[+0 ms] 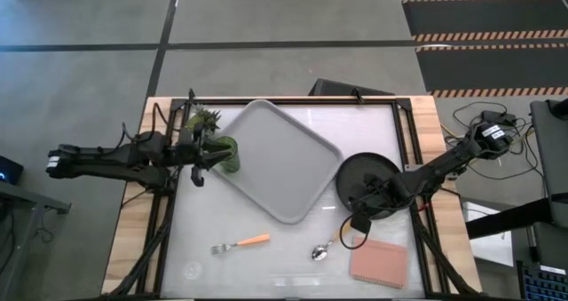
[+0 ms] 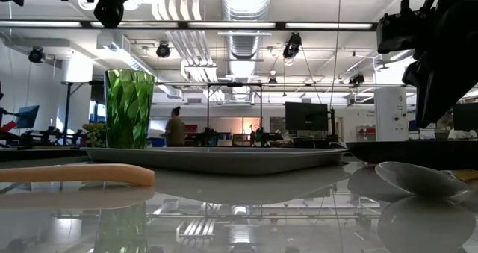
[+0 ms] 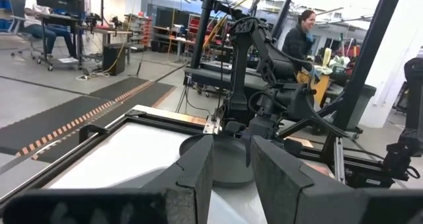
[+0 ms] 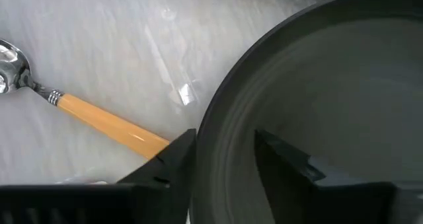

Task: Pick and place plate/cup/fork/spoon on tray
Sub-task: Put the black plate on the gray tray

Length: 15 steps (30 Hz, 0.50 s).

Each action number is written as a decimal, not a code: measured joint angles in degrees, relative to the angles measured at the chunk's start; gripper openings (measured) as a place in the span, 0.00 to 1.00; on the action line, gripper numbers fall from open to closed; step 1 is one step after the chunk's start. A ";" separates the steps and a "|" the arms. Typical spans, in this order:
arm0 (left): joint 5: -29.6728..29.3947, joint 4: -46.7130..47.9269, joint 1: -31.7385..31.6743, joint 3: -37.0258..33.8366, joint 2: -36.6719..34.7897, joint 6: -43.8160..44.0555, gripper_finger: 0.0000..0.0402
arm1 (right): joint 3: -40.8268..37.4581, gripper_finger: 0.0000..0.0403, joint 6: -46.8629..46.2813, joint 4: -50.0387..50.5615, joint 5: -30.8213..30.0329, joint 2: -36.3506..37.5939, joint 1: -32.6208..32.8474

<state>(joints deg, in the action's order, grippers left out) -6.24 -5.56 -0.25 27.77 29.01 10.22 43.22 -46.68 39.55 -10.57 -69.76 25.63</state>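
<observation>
The grey tray (image 1: 275, 159) lies askew at the table's middle. The green cup (image 1: 228, 156) stands upright on the tray's left corner (image 2: 128, 107). My left gripper (image 1: 200, 162) is beside and above the cup, slightly open and empty (image 3: 232, 151). The black plate (image 1: 373, 172) lies right of the tray. My right gripper (image 1: 359, 219) is partly open at the plate's near rim. The orange-handled fork (image 1: 240, 244) lies flat near the front edge. The spoon (image 1: 321, 251), with a silver bowl and pale orange handle, lies flat between the fork and my right gripper. My right gripper straddles the plate's near rim (image 4: 210, 151), one finger (image 4: 165, 164) outside the rim and one finger (image 4: 291, 164) inside the plate. The fingers come from above, pointing down. In the low view the plate (image 2: 418, 154) seems to rest on the table.
A spiky potted plant (image 1: 204, 121) stands at the far left, behind the cup. A pink pad (image 1: 379, 261) lies at the front right, close to my right gripper. The spoon's handle (image 4: 106, 126) lies just beside the plate. People show in the room behind (image 3: 305, 26).
</observation>
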 joint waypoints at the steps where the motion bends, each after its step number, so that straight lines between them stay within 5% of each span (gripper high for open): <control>1: 0.00 0.00 0.00 0.00 0.10 0.00 0.21 | 0.00 0.40 0.00 0.00 -0.02 -0.01 0.00; 15: 0.04 0.11 0.00 -0.04 0.71 0.12 0.21 | -0.11 0.49 -0.44 -1.31 0.04 -5.78 0.00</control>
<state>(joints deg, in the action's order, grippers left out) -6.20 -5.45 -0.25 27.73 29.72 10.34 43.11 -47.11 38.24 -10.53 -75.53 25.63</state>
